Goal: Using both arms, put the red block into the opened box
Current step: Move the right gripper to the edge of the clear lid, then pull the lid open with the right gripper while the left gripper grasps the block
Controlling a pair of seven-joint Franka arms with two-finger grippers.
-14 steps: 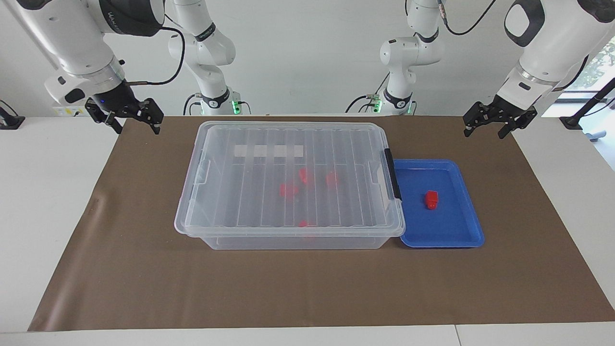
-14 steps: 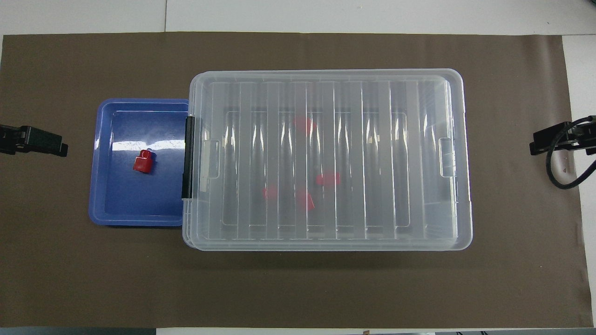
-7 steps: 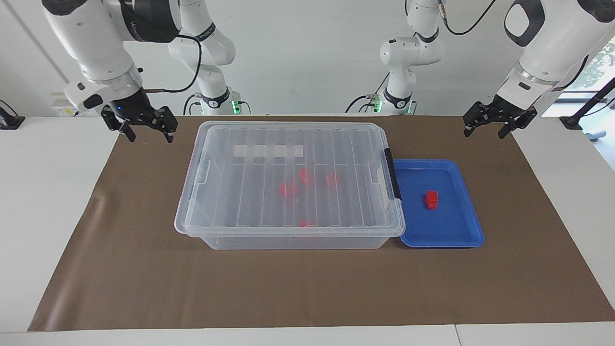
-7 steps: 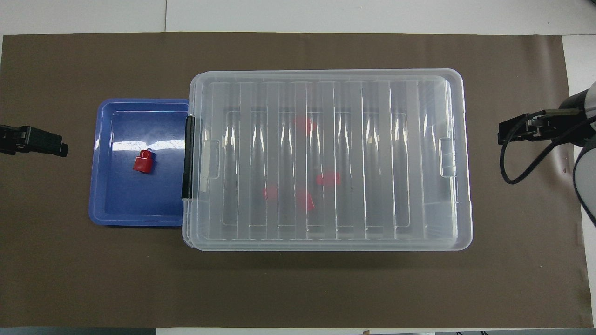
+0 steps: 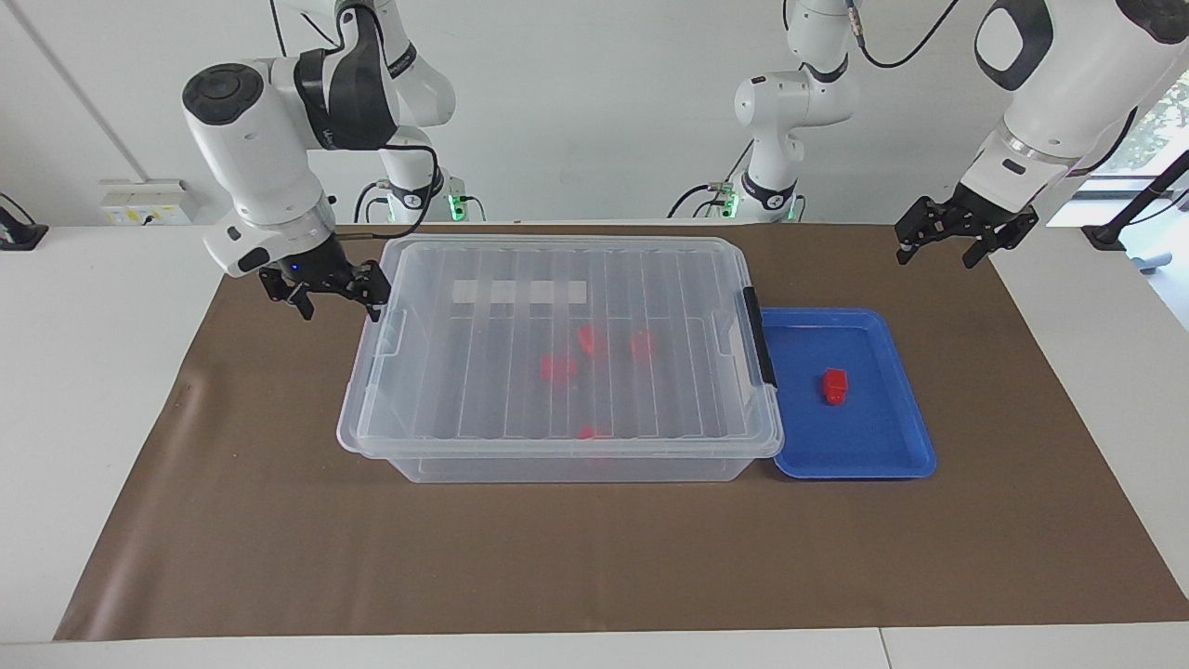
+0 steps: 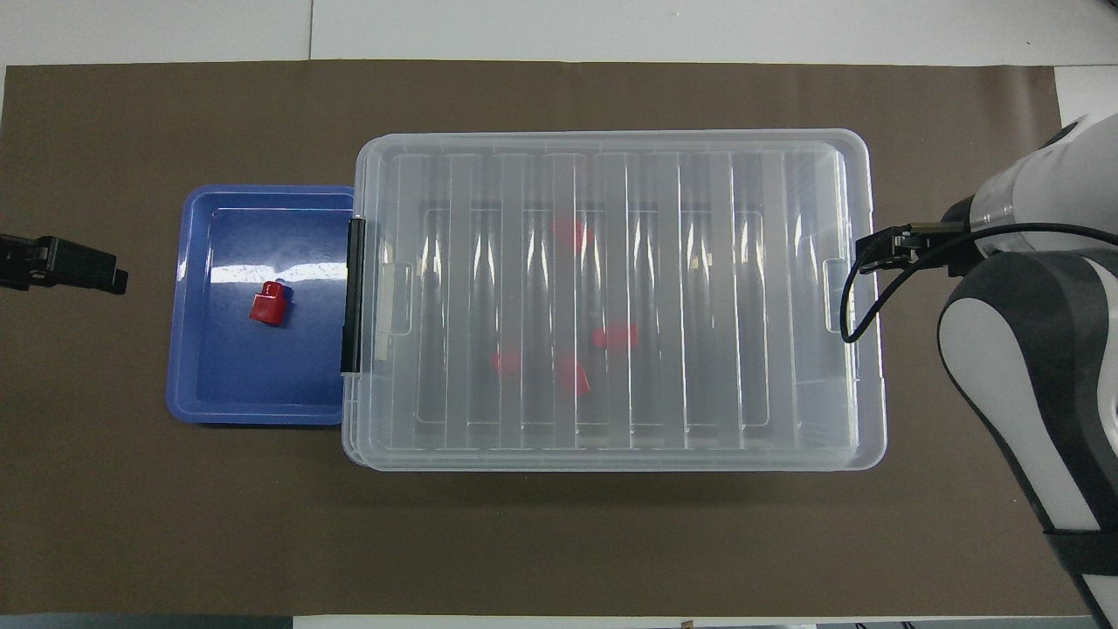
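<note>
We see the red block (image 5: 834,386) lying alone in a shallow blue tray (image 5: 887,455), roughly at the middle of the tray's floor and apart from its walls. Nothing is touching it. The tray sits on a brown mat (image 5: 594,557) at the left arm's end of the table, with one long edge right against the end of the box (image 5: 560,348).

The box is a large clear storage bin resting on the middle of the mat. Its ribbed see-through lid is on. A black latch handle (image 5: 758,336) runs along the end that meets the tray, and a white strip (image 5: 520,293) shows through the lid on the side nearer the robots. Through the lid we can make out several small red pieces (image 5: 592,353) lying on the bin's floor near its middle.

The right gripper (image 5: 327,288) hangs low, just beside the end of the box that faces away from the tray, near the middle of that end. Its fingers are apart and hold nothing. We cannot tell whether a fingertip touches the lid's rim.

The left gripper (image 5: 947,243) waits in the air over the mat's edge at its own end of the table, well apart from the tray and the block. Its fingers are also spread and hold nothing.
</note>
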